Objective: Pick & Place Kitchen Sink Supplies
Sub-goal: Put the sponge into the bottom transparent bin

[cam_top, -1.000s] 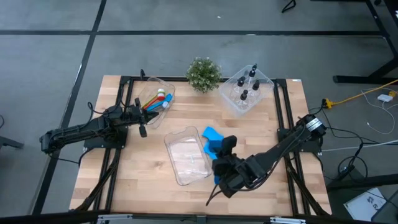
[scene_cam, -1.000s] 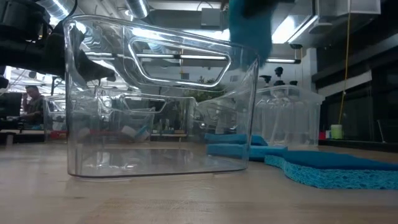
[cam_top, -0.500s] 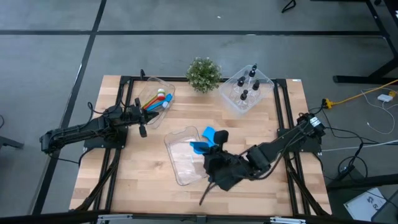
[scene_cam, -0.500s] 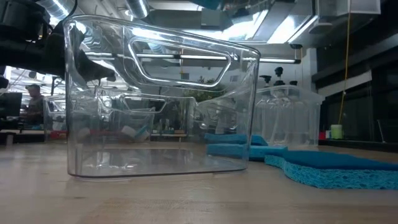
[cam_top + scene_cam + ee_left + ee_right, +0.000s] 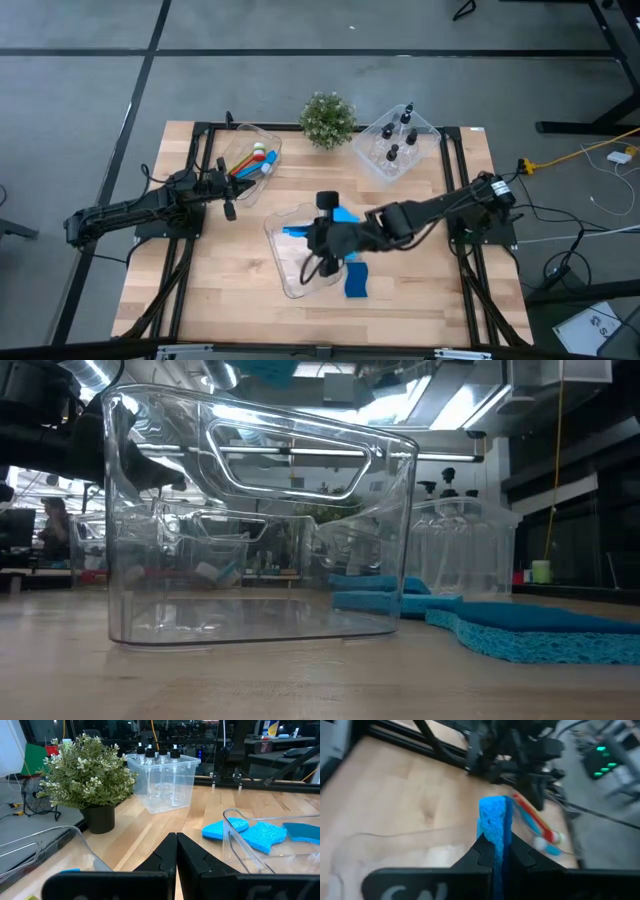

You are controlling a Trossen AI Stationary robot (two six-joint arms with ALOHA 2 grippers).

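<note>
The right hand [image 5: 303, 237] is clamped on a blue sponge piece [image 5: 494, 822], which stands on edge between its two dark fingers [image 5: 522, 855]. In the high view the held sponge juts out from the hand above the open top of the middle clear bin [image 5: 283, 262], which lies on the wooden desk [image 5: 230, 290] near its centre. The right arm reaches across to that bin from the desk's right side.

Just beside the middle bin, on the side the right arm comes from, a second blue sponge [image 5: 356, 281] lies flat on the desk, and another blue sponge [image 5: 346, 214] shows at the bin's far corner, partly hidden by the arm. In the low view sponges [image 5: 530, 628] lie flat on the desk beyond the bin's wall.

Behind the middle bin stands a small green potted plant [image 5: 327, 119]. Beside the plant, a clear bin [image 5: 425, 148] holds the black-capped bottles [image 5: 392, 153] upright. On the plant's other side, another clear bin [image 5: 268, 142] holds the coloured brushes [image 5: 250, 163].

The left hand [image 5: 227, 190] waits next to the brush bin with its fingers [image 5: 197, 862] pressed together and nothing between them.
</note>
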